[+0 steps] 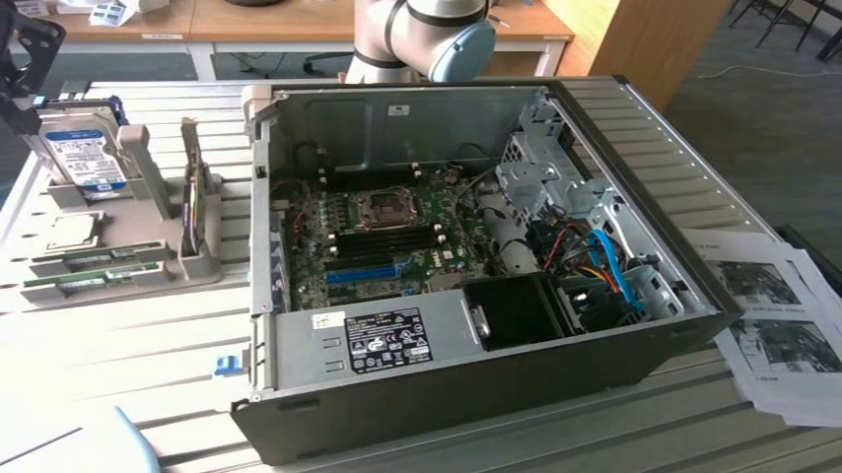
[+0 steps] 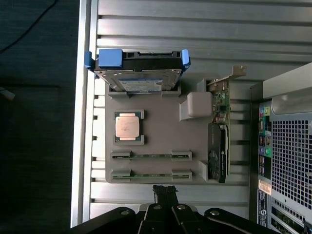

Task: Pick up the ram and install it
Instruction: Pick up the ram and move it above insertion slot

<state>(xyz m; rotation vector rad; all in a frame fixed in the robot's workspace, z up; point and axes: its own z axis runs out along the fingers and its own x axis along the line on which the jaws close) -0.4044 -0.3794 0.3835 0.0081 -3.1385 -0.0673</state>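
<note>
The gripper (image 2: 165, 192) has its fingers closed against each other with nothing between them, over the near edge of the grey tray (image 2: 161, 122). The ram (image 2: 151, 174) sits in the tray slot closest to the fingertips, untouched. A second identical stick (image 2: 151, 156) occupies the adjacent slot. Farther along the tray are the processor (image 2: 128, 126) and the hard drive (image 2: 139, 68). The open computer case (image 1: 526, 227) stands beside the tray, motherboard (image 1: 382, 236) exposed.

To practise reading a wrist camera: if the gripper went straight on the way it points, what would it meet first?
Probably the slatted table just beside the grey holder, by the nearer ram; the gripper, jaws shut, hangs over that border. Depth is unclear: possibly the holder's edge.
</note>
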